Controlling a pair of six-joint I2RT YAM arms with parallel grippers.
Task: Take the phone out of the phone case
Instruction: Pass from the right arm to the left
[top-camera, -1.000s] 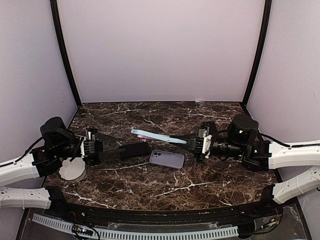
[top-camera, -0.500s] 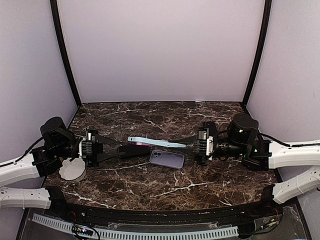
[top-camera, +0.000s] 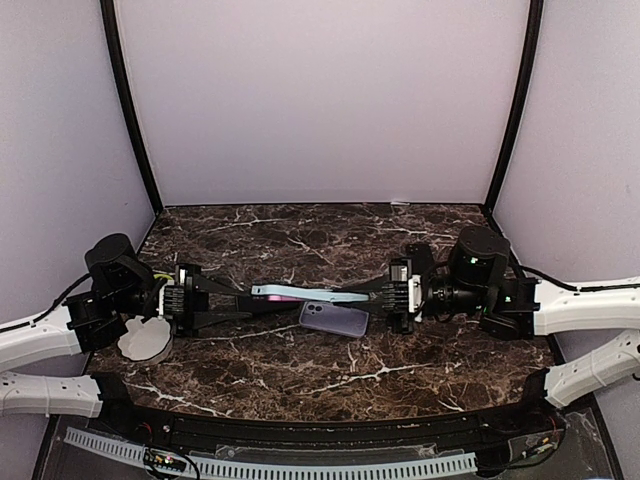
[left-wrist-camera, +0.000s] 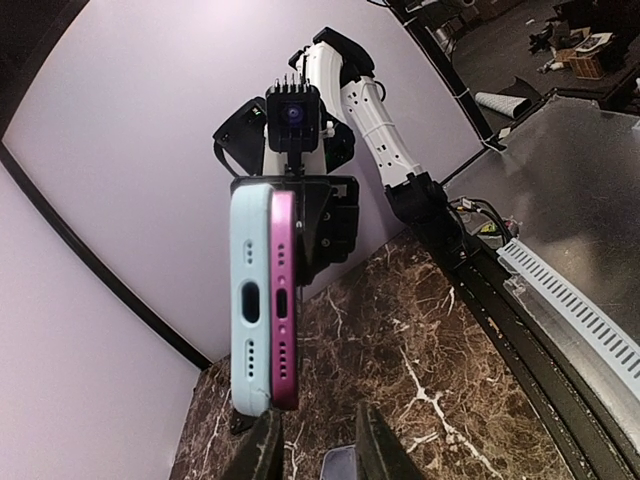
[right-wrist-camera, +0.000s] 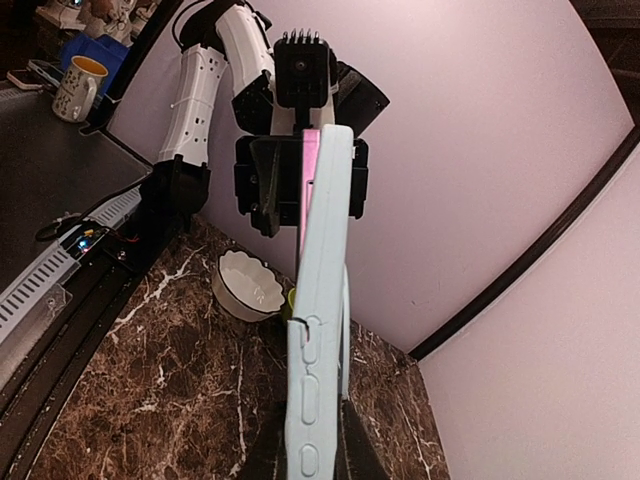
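A magenta phone (left-wrist-camera: 283, 300) sits in a light blue case (top-camera: 310, 294), held level above the table between both arms. My right gripper (top-camera: 368, 296) is shut on the case's right end; in the right wrist view the case (right-wrist-camera: 318, 330) stands edge-on between the fingers of the right gripper (right-wrist-camera: 312, 440). In the left wrist view the phone's edge stands proud of the case (left-wrist-camera: 250, 300) at the near end. My left gripper (left-wrist-camera: 318, 450) is open, and the case's end hangs just above one fingertip (left-wrist-camera: 265, 455). It also shows in the top view (top-camera: 243, 300).
A second, purple phone (top-camera: 335, 319) lies flat on the marble table (top-camera: 300, 380) just below the held one. A white scalloped bowl (top-camera: 143, 341) sits by the left arm. Purple walls close in the back and both sides.
The cased phone was tilted with its left end raised; it has come down and levelled, and its left end now sits at my left gripper's fingertips. The right gripper moved slightly toward the table's front edge.
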